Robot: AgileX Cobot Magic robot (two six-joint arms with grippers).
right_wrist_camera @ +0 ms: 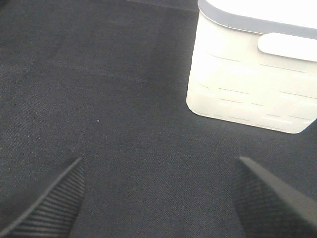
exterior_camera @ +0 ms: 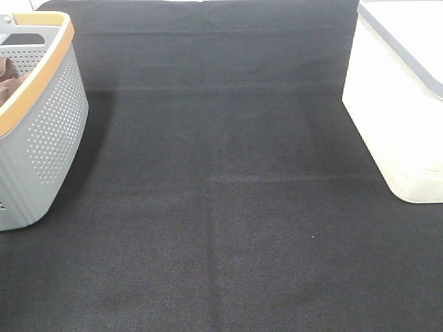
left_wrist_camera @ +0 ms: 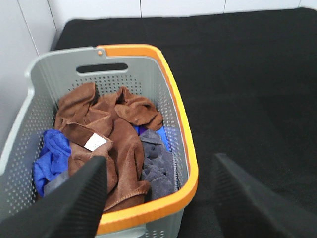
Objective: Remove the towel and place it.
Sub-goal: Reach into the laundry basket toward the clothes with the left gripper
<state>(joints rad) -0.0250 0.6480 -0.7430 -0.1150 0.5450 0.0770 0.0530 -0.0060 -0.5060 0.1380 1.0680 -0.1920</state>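
Overhead, a wide counter [exterior_camera: 221,207] covered in black cloth fills the frame. A grey perforated basket [exterior_camera: 48,117] with an orange rim sits at the upper left edge, partly cut off. A white lidded bin [exterior_camera: 394,124] stands at the upper right, also cut off by the frame. The two are well apart, with bare black cloth between them. Neither arm shows in this overhead view.

Seen from the left wrist, the towel [left_wrist_camera: 114,134] lies crumpled inside the basket, reddish brown, on top of the other laundry. A small white tag [left_wrist_camera: 95,143] faces up on one fold. A blue cloth [left_wrist_camera: 52,151] is bunched against one side of the towel, and a grey cloth [left_wrist_camera: 161,181] lies against its other side, next to the orange rim. The basket's walls surround the whole pile. The left pincer [left_wrist_camera: 158,158] hovers above the basket's near rim, its two black fingers spread wide and holding nothing, not touching the towel.

Seen from the right wrist, the right pincer [right_wrist_camera: 161,161] also stands wide and holds nothing, above bare black cloth, with the white bin near but apart.
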